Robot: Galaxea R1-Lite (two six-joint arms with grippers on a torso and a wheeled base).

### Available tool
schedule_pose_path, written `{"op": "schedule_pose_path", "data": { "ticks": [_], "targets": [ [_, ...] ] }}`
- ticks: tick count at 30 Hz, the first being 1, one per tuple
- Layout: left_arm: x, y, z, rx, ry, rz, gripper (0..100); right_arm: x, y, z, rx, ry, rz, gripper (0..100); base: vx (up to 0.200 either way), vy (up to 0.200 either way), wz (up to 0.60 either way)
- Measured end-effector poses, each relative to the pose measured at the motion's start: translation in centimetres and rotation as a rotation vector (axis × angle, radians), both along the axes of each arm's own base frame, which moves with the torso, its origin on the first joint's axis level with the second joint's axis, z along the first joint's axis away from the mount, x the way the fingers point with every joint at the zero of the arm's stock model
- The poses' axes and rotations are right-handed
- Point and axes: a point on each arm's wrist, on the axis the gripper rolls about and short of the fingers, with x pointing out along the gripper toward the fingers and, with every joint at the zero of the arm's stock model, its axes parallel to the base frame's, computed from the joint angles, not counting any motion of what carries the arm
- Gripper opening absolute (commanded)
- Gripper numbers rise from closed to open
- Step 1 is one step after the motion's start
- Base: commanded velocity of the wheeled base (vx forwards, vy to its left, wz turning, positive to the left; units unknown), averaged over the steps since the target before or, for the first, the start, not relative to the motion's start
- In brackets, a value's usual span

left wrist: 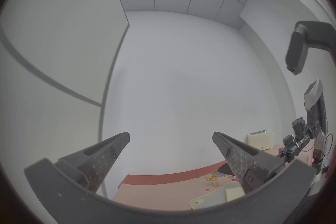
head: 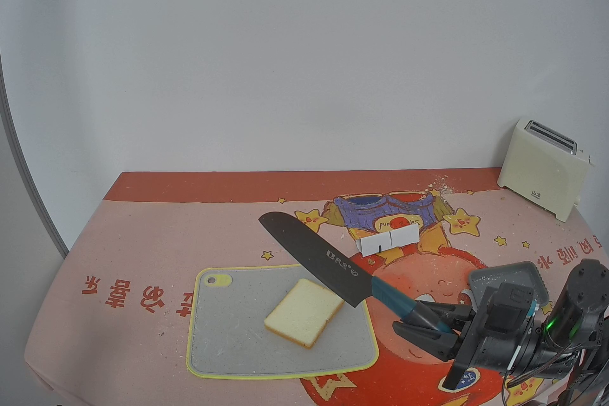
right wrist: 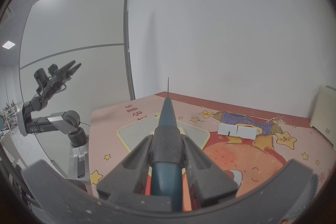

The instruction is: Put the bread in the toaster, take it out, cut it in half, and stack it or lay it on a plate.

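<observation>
Bread slice (head: 304, 312), whole and uncut, on the cutting board (head: 235, 337), with the knife (head: 317, 258) held over it.

The slice is pale with a tan crust and lies flat on the right half of the grey, yellow-rimmed board. The right gripper (head: 413, 320) is clamped on the knife's teal handle. The dark blade slants across the slice's far right corner; whether it touches the slice cannot be told. A white slotted stand (head: 388, 238) sits behind the board and a grey plate (head: 507, 277) to its right. The toaster (head: 545, 169) stands at the far right corner of the table (head: 127, 248). The left gripper (left wrist: 170, 137) hangs high, fingers spread wide.
</observation>
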Motion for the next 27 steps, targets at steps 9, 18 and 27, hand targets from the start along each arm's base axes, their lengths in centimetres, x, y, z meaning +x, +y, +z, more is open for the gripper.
{"op": "schedule_pose_path", "data": {
  "ticks": [9,18,27],
  "targets": [
    [6.3,-0.8,6.4,0.064,0.148,-0.134,100,-0.3,0.0,-0.2,-0.009,0.006,0.013,0,0.000,0.000,0.00],
    [16.2,-4.7,7.1,0.170,0.335,-0.396,100,-1.0,0.0,-1.2,-0.047,0.035,0.040,0,0.000,0.000,0.00],
    [21.6,-8.1,3.9,0.171,0.376,-0.527,0,-1.4,-0.2,-2.0,-0.079,0.065,0.041,0,0.000,0.000,0.00]
  ]
}}
